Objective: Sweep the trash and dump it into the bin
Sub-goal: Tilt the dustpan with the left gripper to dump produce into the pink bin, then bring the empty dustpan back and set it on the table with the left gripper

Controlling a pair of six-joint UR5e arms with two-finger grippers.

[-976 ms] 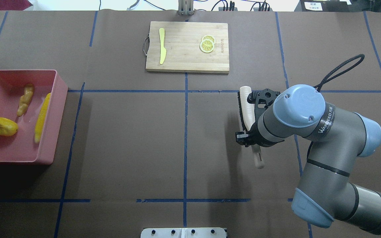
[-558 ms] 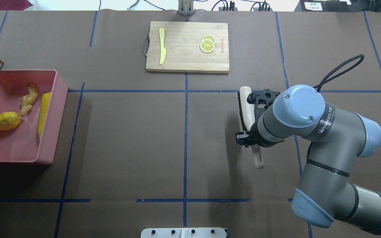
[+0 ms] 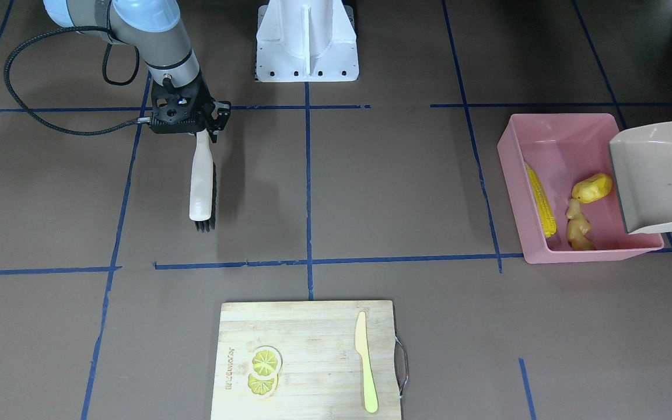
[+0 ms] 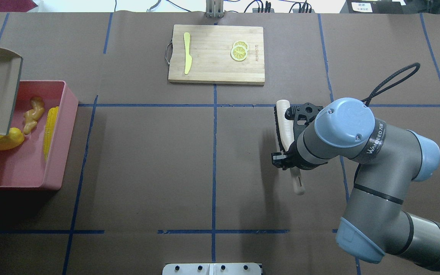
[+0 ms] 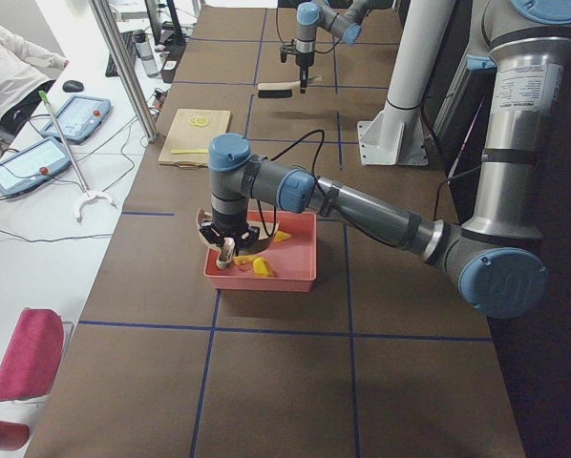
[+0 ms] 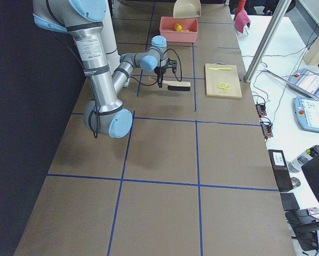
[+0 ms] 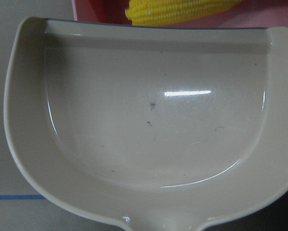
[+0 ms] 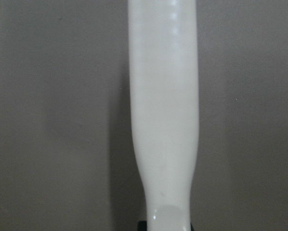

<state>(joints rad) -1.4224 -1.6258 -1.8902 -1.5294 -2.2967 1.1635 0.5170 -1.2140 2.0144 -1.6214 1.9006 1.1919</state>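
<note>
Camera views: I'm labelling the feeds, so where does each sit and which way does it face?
Exterior front-facing: across the table, facing the robot; right gripper shut on the brush.
Overhead exterior: behind the robot, looking forward and down; right arm.
Exterior left: table end, looking along it; left arm near, over the bin.
Exterior right: opposite end; right arm near.
Left wrist-mounted: into the dustpan; no arm shows.
Right wrist-mounted: onto the brush handle; no arm.
Shared: front-facing and overhead both show the cutting board, mirrored.
</note>
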